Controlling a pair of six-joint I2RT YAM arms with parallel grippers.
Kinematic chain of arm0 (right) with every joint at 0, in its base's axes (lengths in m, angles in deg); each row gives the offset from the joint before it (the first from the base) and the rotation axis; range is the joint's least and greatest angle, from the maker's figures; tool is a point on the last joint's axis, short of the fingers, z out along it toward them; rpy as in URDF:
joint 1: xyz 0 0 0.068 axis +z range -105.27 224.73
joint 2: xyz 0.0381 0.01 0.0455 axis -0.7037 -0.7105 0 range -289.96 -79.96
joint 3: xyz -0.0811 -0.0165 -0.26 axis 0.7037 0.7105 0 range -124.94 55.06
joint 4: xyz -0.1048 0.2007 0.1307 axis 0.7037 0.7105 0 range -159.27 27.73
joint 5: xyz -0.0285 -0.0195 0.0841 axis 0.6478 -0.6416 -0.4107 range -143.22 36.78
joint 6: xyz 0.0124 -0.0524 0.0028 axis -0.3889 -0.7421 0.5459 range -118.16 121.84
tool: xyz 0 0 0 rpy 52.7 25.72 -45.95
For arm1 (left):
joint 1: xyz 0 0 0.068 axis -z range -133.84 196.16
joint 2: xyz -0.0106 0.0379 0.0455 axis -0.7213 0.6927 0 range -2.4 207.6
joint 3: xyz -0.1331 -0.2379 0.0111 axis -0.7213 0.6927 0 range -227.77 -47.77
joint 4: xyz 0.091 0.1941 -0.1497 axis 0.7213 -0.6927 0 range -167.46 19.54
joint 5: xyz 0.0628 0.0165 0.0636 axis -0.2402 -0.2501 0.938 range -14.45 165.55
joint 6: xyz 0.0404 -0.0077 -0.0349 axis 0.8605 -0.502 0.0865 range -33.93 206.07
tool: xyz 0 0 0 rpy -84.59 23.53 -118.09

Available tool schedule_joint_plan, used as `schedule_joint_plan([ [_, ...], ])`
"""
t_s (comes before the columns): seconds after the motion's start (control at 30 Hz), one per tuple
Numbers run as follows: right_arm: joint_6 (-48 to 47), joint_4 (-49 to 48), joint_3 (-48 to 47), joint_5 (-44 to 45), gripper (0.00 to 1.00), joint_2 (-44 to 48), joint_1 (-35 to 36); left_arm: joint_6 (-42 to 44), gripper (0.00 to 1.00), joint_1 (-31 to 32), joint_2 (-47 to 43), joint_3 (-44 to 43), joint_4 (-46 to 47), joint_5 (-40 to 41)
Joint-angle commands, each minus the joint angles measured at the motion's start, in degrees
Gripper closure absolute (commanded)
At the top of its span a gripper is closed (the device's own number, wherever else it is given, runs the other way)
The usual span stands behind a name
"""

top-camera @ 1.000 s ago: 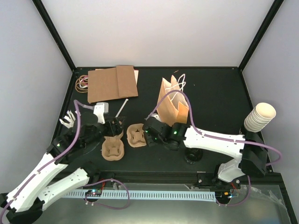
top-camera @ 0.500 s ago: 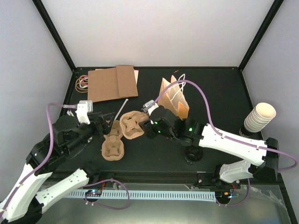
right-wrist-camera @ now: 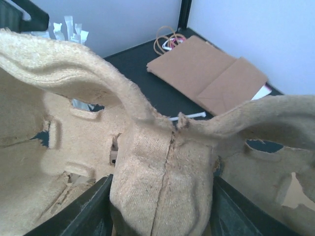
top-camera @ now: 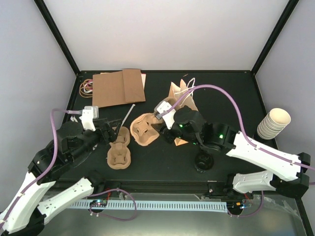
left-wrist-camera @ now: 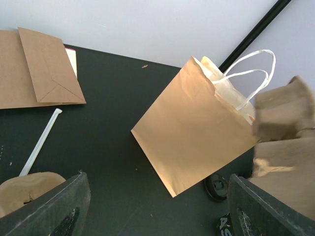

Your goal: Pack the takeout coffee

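One takeout coffee (top-camera: pixel 203 161), a small dark cup with a round black lid, stands on the table under my right arm; its lid (left-wrist-camera: pixel 216 187) also shows in the left wrist view. My right gripper (top-camera: pixel 165 132) is shut on the centre ridge of a brown pulp cup tray (top-camera: pixel 145 129) and holds it tilted above the table. In the right wrist view that ridge (right-wrist-camera: pixel 162 182) fills the gap between the jaws of the right gripper (right-wrist-camera: pixel 162 196). My left gripper (top-camera: pixel 111 129) hovers open and empty over a second pulp tray (top-camera: pixel 119 155). In the left wrist view the brown paper bag shows beyond the gap between the left gripper's fingers.
A brown paper bag with white handles (top-camera: pixel 184 94) stands behind the held tray. Flat brown bags (top-camera: pixel 118 87), a white straw (top-camera: pixel 127 115) and rubber bands (top-camera: pixel 87 86) lie at the back left. A stack of cream cups (top-camera: pixel 273 123) sits at the right edge.
My right gripper has lifted its pulp tray off the table. My left gripper rose a little early on, then stayed still.
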Motion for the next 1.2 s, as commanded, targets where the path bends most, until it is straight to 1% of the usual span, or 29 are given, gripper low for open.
schedule_joint_plan([
  [0.0,-5.9,4.3,-4.3,2.7,0.45,1.5,0.1,1.0,0.21,-0.3,0.5,0.3,0.8,-0.8],
  [0.1,-6.7,7.0,-7.1,3.1,0.42,0.7,0.0,1.0,0.21,-0.3,0.6,0.3,0.9,-1.1],
  [0.23,-7.9,7.8,-8.8,3.6,0.41,0.3,-0.2,1.1,0.21,-0.3,1.0,0.2,1.0,-1.8],
  [0.37,-8.4,7.7,-9.7,4.3,0.43,1.0,-0.4,1.0,0.21,-0.3,1.4,0.7,2.2,-3.4],
  [0.43,-8.1,8.3,-10.4,3.9,0.44,1.5,-0.8,0.9,0.21,-0.3,2.3,1.1,3.6,-5.5],
  [0.5,-7.4,9.2,-11.0,2.3,0.47,1.7,-1.7,1.1,0.21,-0.3,3.7,1.4,5.1,-7.9],
  [0.53,-6.6,10.3,-11.4,0.9,0.46,1.5,-2.3,1.1,0.21,-0.3,4.5,1.4,5.4,-8.6],
  [0.6,-4.3,13.5,-12.1,-1.7,0.37,0.6,-2.5,1.5,0.21,-0.3,5.7,1.5,5.8,-9.1],
  [0.63,-2.4,15.5,-12.3,-3.3,0.34,0.0,-2.6,1.9,0.21,-0.3,6.1,1.7,5.9,-9.5],
  [0.73,0.8,19.1,-9.6,-8.3,0.26,-1.7,-2.6,2.7,0.21,-0.3,7.4,2.2,5.5,-10.6],
  [0.8,1.2,19.3,-5.7,-11.6,0.24,-2.8,-2.6,3.1,0.21,-0.3,7.9,2.9,5.4,-10.9],
  [0.87,0.9,18.4,-1.4,-13.1,0.22,-3.4,-2.6,3.1,0.2,-0.3,7.9,3.6,5.5,-10.8],
  [0.97,-1.1,17.5,2.0,-14.1,0.17,-5.5,-2.6,2.9,0.2,-0.4,7.4,4.3,5.1,-9.2],
  [1.07,-2.4,17.6,2.1,-12.6,0.16,-10.2,-2.6,2.3,0.19,-0.5,7.3,4.0,3.2,-6.5],
  [1.1,-3.0,17.8,1.7,-12.4,0.16,-11.9,-2.7,2.0,0.16,-0.7,7.2,3.9,2.5,-5.4],
  [1.17,-3.8,18.0,0.9,-12.8,0.16,-15.1,-3.0,1.6,0.14,-1.0,6.8,4.0,1.6,-4.1],
])
